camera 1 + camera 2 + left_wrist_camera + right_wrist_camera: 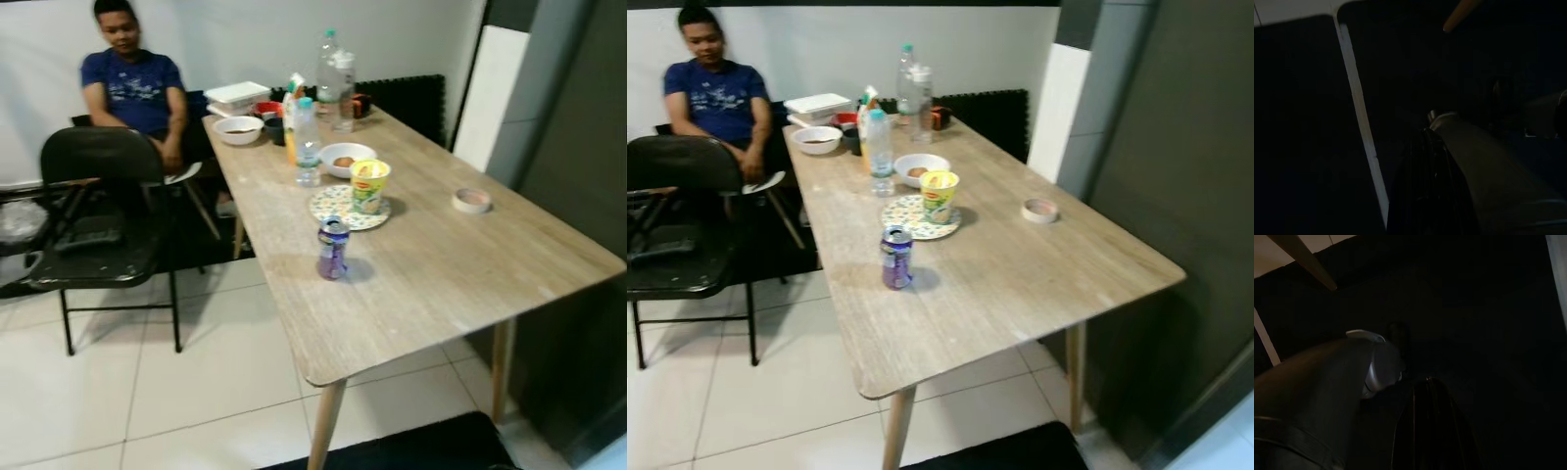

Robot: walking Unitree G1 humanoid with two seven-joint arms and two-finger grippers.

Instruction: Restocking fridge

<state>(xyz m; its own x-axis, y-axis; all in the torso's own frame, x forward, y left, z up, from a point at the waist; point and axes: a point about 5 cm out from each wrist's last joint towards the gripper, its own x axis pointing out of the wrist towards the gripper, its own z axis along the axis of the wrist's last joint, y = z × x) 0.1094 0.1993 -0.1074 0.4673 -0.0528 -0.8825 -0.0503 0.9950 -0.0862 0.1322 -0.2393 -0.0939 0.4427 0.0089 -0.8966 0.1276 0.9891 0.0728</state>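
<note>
A wooden table (441,274) stands before me. On it, nearest me, is a purple drink can (333,249). Behind it a yellow noodle cup (369,186) stands on a patterned plate (328,208). Further back are a small water bottle (308,143), a white bowl with food (348,160), tall clear bottles (334,78), a carton (291,108), another white bowl (238,130) and a white lidded box (237,94). Both arms hang low in shade: my left gripper (1425,142) and right gripper (1427,382) are dark shapes above the floor.
A person (132,83) sits at the table's far left end. A black folding chair (98,211) stands left of the table on white tiles. A tape roll (472,201) lies near the right edge. A tall dark panel (578,147) rises on the right. A dark mat (411,446) lies at my feet.
</note>
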